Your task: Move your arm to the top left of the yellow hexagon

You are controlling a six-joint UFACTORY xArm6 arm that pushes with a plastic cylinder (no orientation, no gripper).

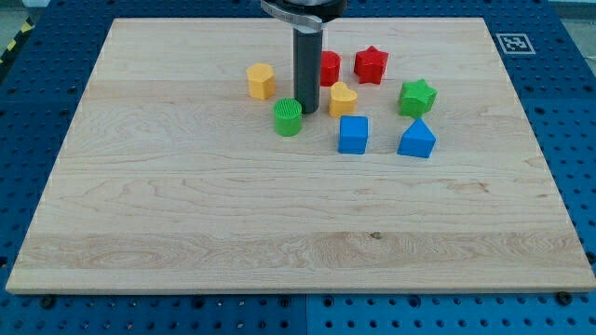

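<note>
One approach remains: my tip (306, 113), holding nothing, sits lower right of the yellow hexagon (262, 81). Next, it should swing round to the hexagon's upper left.

A robotics lab bench: a wooden board (186, 233) lies on a blue perforated table (568, 93), with a printed marker tag (512, 42) in the frame's upper right.

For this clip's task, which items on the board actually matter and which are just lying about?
Belongs to the job:
- yellow hexagon block
- my tip, to the hexagon's lower right, beside the green round block

Just lying about:
- green round block
- yellow heart block
- red block, part hidden
- red star block
- green star block
- blue cube
- blue pointed block
- wooden board
</note>
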